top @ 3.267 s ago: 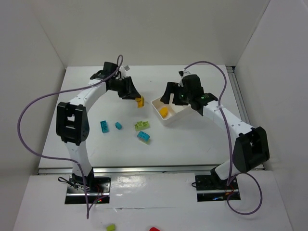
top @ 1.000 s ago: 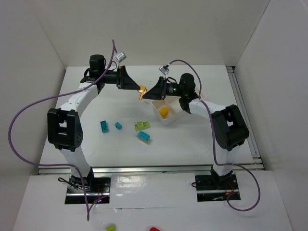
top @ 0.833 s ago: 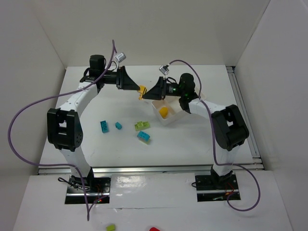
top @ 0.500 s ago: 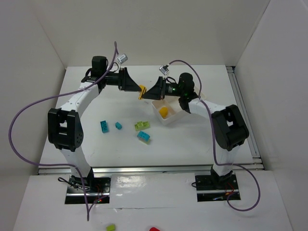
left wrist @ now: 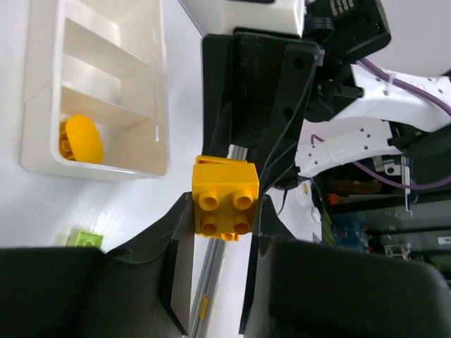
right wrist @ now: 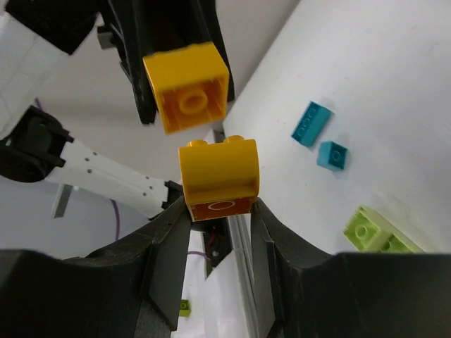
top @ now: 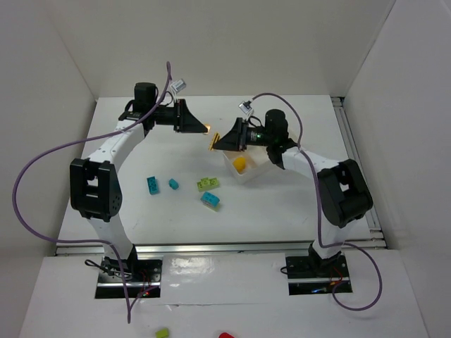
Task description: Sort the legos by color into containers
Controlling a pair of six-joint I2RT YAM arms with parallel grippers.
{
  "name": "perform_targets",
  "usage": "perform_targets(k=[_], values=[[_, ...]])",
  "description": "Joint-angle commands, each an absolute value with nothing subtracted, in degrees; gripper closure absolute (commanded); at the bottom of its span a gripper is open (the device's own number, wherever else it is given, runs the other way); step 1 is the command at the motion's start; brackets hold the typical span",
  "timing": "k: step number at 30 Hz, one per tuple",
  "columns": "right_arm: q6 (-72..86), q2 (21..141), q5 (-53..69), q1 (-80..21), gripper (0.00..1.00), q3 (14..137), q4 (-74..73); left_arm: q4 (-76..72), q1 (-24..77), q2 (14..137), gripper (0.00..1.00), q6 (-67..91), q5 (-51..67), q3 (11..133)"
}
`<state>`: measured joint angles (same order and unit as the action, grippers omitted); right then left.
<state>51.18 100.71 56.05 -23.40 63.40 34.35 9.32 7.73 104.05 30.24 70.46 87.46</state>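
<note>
Left gripper (left wrist: pixel 220 211): pinches orange brick (left wrist: pixel 225 189); right gripper (right wrist: pixel 218 211): yellow piece (right wrist: pixel 218 172) — one lego (left wrist: pixel 83 139) in tray (left wrist: pixel 161 91); cyan bricks (top: pixel 153 184), green brick (top: pixel 208 184) unsorted.

table (top: pixel 282 204): white | walls (top: pixel 268 42): white, three sides | metal rail (top: pixel 211 248): table's near edge

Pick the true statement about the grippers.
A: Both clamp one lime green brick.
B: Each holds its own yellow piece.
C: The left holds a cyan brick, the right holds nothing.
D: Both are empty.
B: the left gripper is shut on a square orange-yellow brick and the right gripper on a rounded yellow piece. The right wrist view shows a gap between the two pieces.
</note>
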Motion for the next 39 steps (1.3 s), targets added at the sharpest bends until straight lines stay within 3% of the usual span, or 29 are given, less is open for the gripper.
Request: perform_targets(k=[1,5,8,10,13,18,25,29,34,39], values=[[42.91,93.53,53.27,-21.71,0.90,62.23,24.90,8.35,6.94,103.18,1.00,29.36,68.12,89.65],[31.75,89.65,44.94,-20.66,0.90,65.28,2.64,10.71,6.94,103.80,1.00,29.88,65.14,90.34],[25.50,87.72,27.47,-20.65,0.88,68.54,-11.63,17.63,8.69,105.02,1.00,27.17,57.24,92.89],[24.35,87.19,15.02,-21.18,0.88,68.55,-15.28,21.86,11.49,106.51,1.00,25.15,49.45,94.91],[24.35,88.85,7.58,-21.18,0.88,69.08,-19.68,26.89,14.93,108.45,1.00,25.14,41.34,97.21],[22.68,91.58,6.94,-22.32,0.88,70.22,-21.45,26.89,16.26,108.98,1.00,27.33,37.72,97.21],[19.42,95.98,5.01,-25.74,0.71,72.68,-23.55,30.14,19.24,111.88,1.00,27.33,33.75,100.46],[18.02,95.98,4.49,-26.98,0.42,74.09,-24.08,32.16,20.57,113.90,1.00,27.33,31.21,102.82],[17.49,91.24,0.80,-26.98,0.38,72.78,-23.55,36.90,23.64,116.02,1.00,26.28,26.64,107.48],[21.34,81.41,-11.57,-24.36,0.33,67.25,-23.55,39.45,27.06,119.35,1.00,25.66,21.11,111.44]])
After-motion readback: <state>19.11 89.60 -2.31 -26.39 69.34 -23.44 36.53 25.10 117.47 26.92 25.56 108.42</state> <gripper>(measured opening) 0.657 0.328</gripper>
